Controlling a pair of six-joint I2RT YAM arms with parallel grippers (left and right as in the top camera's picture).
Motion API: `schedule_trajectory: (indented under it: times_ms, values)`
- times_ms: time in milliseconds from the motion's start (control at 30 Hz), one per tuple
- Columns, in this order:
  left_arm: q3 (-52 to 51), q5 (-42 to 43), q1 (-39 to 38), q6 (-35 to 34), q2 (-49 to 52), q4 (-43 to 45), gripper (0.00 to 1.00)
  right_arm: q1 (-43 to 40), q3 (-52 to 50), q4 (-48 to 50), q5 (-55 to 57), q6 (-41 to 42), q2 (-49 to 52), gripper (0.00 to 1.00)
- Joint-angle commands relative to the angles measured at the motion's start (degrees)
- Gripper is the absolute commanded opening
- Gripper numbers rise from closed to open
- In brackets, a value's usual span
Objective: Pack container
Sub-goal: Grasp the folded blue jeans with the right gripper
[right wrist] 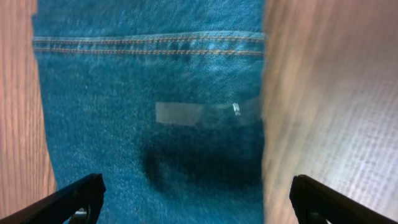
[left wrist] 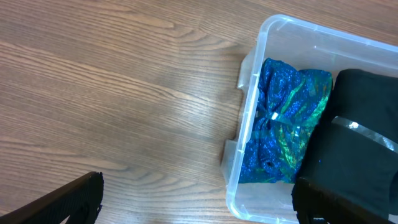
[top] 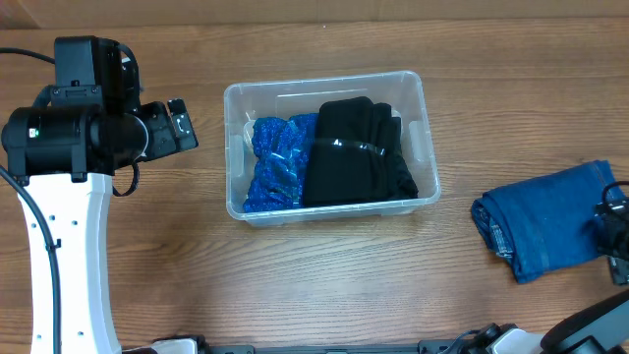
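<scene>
Most likely a robot lab. Told by the wood-grain worktop (top: pixel 324 285) with a big white and black robot arm (top: pixel 69 197) standing on it (black cable (top: pixel 22 52) looping off its side) and a second arm (top: pixel 595 329) at the other side. Set out: a clear container (top: pixel 324 79) and folded clothes (top: pixel 545 221).

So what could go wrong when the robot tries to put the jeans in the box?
The right gripper hangs open over the folded jeans. If it pinches only the top layer, they may unfold when lifted. The container already holds a black bundle and a sparkly blue bundle that cover most of its floor, so the jeans might pile high or snag on the rim.
</scene>
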Motion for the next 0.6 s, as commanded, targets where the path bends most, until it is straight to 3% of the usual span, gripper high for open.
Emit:
schedule_trajectory:
  times_ms: [0,267,400,467,500,567]
  values:
    - [0.81,-0.59,0.26,0.98,-0.13,0.04,1.00,-0.07,-6.05,3.78,-3.89,-2.89,-0.39,1.00]
    - [0.81,-0.59,0.26,1.40,-0.13,-0.02,1.00,-0.20,-11.87,10.67,-5.77,-2.89,1.49,1.00]
    - [0.81,-0.59,0.26,1.40,-0.13,-0.35,1.00,-0.17,-11.89,12.41,-11.58,-2.86,6.38,1.00]
    - [0.81,-0.61,0.26,1.40,-0.13,-0.59,1.00,-0.17,-11.89,14.78,-20.02,-2.89,11.43,1.00]
    - [0.81,-0.61,0.26,1.40,-0.13,-0.57,1.00,-0.17,-11.89,15.15,-22.60,-2.89,11.98,0.92]
    - [0.81,-0.59,0.26,1.38,-0.13,-0.59,1.00,-0.17,-11.61,15.52,-28.57,-2.86,12.02,0.59]
